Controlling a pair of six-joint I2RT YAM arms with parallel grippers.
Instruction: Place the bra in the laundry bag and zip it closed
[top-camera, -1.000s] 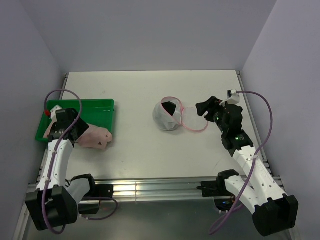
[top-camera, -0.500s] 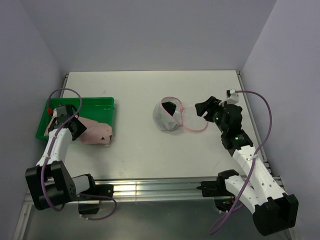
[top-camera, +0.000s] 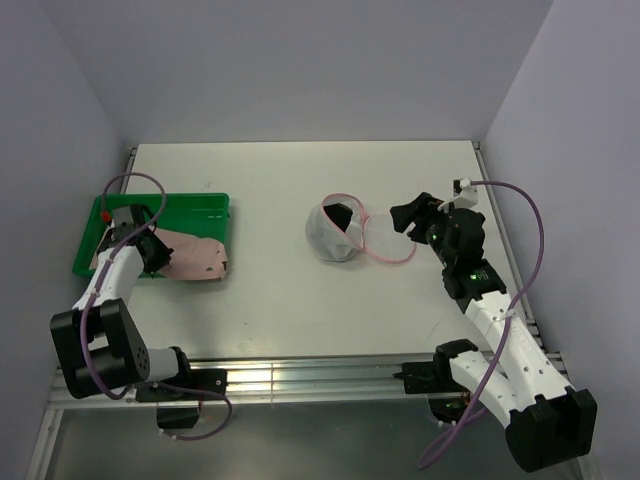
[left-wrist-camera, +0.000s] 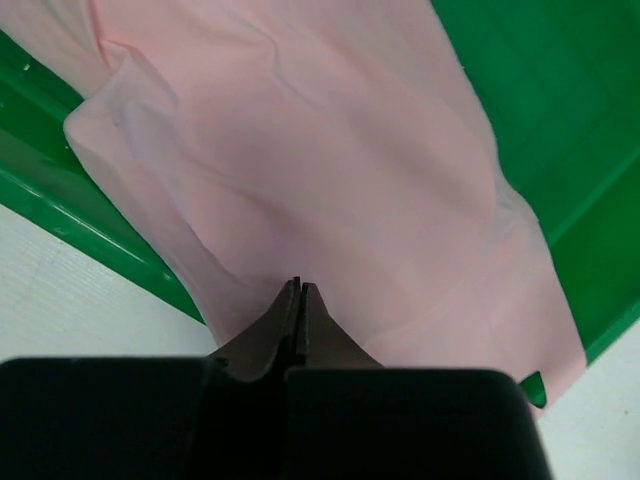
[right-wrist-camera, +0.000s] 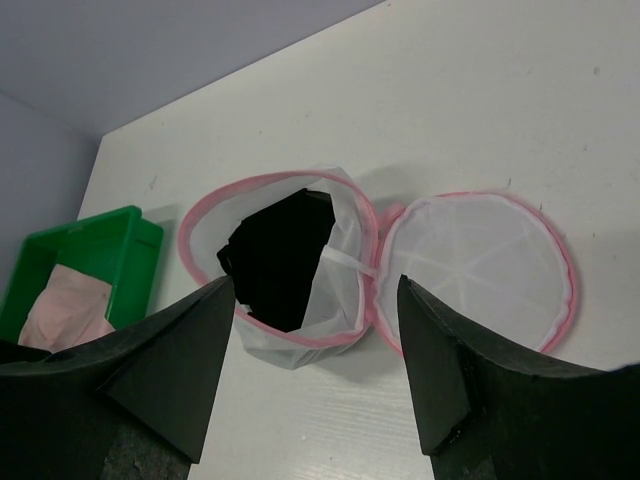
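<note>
A pink bra (top-camera: 195, 258) lies half in the green tray (top-camera: 190, 208) and half over its near right rim onto the table. My left gripper (top-camera: 150, 250) is shut, low over the bra's left part. In the left wrist view its tips (left-wrist-camera: 298, 286) meet right at the pink fabric (left-wrist-camera: 330, 180), and no fold shows between them. The laundry bag (top-camera: 328, 235) stands open mid-table, its round lid (top-camera: 388, 240) flopped to the right. My right gripper (top-camera: 408, 220) hovers open just right of the lid, holding nothing (right-wrist-camera: 315, 282).
A black garment (right-wrist-camera: 275, 255) sits inside the laundry bag (right-wrist-camera: 340, 300). The green tray (right-wrist-camera: 100, 240) is at the table's left edge. Purple-grey walls close in the table on the left, back and right.
My left gripper has gone from open to shut and moved lower over the tray. The bra has shifted slightly toward the tray. The right arm has not moved.
</note>
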